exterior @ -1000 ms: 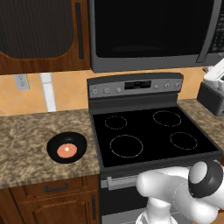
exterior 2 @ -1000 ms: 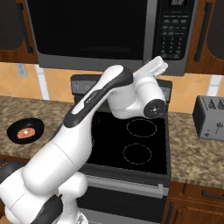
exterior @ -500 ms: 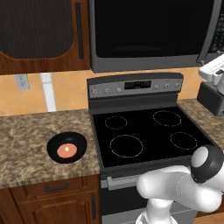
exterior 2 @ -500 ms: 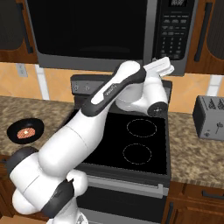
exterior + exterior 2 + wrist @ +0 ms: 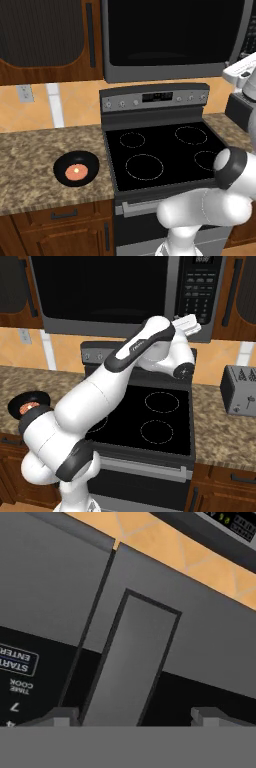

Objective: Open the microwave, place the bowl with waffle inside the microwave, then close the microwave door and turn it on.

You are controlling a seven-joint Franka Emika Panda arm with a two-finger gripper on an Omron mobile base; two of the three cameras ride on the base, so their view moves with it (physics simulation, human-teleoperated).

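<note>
Microwave (image 5: pixel 125 293) door handle (image 5: pixel 127 667) between spread fingers (image 5: pixel 55 716).
Fingers stand wide, gripping nothing; bowl (image 5: pixel 76 169) sits on worktop (image 5: pixel 35 165) at stove's (image 5: pixel 160 155) nine o'clock.

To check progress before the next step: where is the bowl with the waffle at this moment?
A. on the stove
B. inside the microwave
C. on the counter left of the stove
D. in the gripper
C: the bowl sits on the granite counter, left of the stove.
</note>
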